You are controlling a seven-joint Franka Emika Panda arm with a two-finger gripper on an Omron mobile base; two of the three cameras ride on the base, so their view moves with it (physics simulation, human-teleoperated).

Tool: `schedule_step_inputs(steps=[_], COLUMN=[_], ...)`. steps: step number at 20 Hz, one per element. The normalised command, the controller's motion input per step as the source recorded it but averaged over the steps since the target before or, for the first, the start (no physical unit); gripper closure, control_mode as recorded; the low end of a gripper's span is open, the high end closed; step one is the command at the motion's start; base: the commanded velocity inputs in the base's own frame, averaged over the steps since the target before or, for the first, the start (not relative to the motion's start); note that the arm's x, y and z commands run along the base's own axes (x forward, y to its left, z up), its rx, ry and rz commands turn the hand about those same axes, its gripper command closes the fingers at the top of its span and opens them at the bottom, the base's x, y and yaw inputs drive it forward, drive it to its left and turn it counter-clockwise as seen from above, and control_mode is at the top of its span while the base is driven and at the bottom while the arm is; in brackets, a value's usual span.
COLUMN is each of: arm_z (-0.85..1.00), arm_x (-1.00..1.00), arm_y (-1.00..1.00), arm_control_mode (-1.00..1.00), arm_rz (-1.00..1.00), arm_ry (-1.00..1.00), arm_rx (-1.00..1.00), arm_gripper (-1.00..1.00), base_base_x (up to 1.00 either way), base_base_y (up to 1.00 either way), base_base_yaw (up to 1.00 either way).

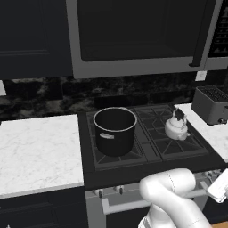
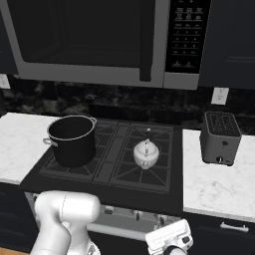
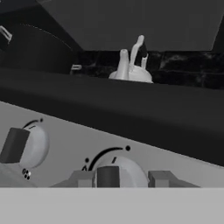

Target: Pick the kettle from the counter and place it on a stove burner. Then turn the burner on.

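The small silver-grey kettle (image 1: 177, 127) (image 2: 146, 153) stands upright on the stove burner (image 1: 165, 148) (image 2: 133, 175), the right-hand grate of the black cooktop. Its spout and handle peek over the stove's front edge in the hand view (image 3: 131, 72). My gripper (image 3: 121, 178) is low in front of the stove's control panel, far from the kettle. Its fingertips (image 3: 81, 178) stand apart on either side of a round knob (image 3: 108, 176) with a dark grip bar, and a gap shows on the right. The white marble counter (image 1: 35, 151) lies left of the stove.
A large black pot (image 1: 115, 130) (image 2: 73, 140) fills the left grate. A grey toaster (image 1: 210, 104) (image 2: 219, 138) sits on the right countertop. A microwave (image 2: 99, 40) hangs over the stove. Another knob (image 3: 26, 146) sits left of the one between my fingers.
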Motion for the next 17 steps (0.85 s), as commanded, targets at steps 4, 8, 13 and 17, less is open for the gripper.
schedule_step_inputs(steps=[4, 8, 13, 17], arm_z=[0.0, 0.0, 0.0, 0.0], arm_x=[0.0, 0.0, -0.03, 0.0], arm_y=[0.08, 0.08, 0.04, 0.0], arm_control_mode=[-1.0, -1.0, -1.0, -1.0], arm_rz=[0.1, 0.11, 0.04, 0.0], arm_ry=[-0.01, -0.04, -0.01, 0.0], arm_rx=[-0.25, -0.25, -0.04, 0.0], arm_gripper=[1.0, 1.0, 1.0, 1.0], base_base_x=[0.0, 0.0, 0.0, 0.0], base_base_y=[0.0, 0.0, 0.0, 0.0], base_base_yaw=[0.0, 0.0, 0.0, 0.0])
